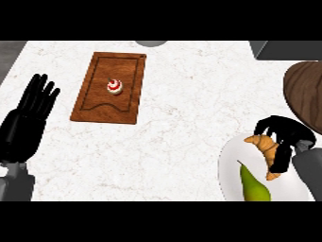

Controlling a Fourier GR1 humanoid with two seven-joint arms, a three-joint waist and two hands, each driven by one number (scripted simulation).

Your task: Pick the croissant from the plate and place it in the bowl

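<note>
White marbled counter (191, 118) with light brownish-pink veining. Toward far-left part: brown wooden board (97, 108) with raised rim, set slightly askew; on its middle, small red-and-white item (114, 86), swirled, kind not determinable. At far edge: grey rounded object (152, 42), mostly cut off; at far-right corner: grey block (296, 49). At right edge: dark wooden bowl (317, 94), partly out of view, just beyond white plate (229, 165) at near-right corner. On plate: croissant (264, 144) toward the side nearest bowl, green pointed item (254, 186) toward near edge, the two close together. Right hand (285, 132) over croissant, between it and bowl rim; fingers curled down around far end of croissant, thumb along its right flank, clamped on croissant. Contact between croissant and plate: not determinable. Left hand (27, 118) at left edge of counter, flat, fingers straight and pointing up, holding nothing, beside board without touching.
</note>
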